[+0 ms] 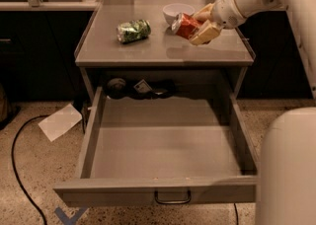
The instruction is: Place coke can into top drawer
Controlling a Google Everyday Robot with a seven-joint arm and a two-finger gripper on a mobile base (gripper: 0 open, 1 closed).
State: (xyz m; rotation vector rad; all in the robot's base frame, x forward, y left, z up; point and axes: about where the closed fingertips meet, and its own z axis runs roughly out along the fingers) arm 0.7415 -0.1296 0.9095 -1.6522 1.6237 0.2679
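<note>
The coke can (184, 24) is red with a silver end. It is tilted on its side and held above the table top (158, 46) near its right rear. My gripper (200, 24) is shut on the coke can, coming in from the upper right. The top drawer (158, 189) is pulled fully open below the table, and its grey inside has a few items at the back. Its dark pull handle (172, 199) is on the front panel.
A green-and-white can (133, 30) lies on its side on the table's left. A white bowl (177, 12) stands at the back behind the coke can. Dark items (136, 88) sit under the table in the back of the drawer. White paper (60, 121) and a black cable (19, 169) lie on the floor at left. My arm's body (289, 169) fills the lower right.
</note>
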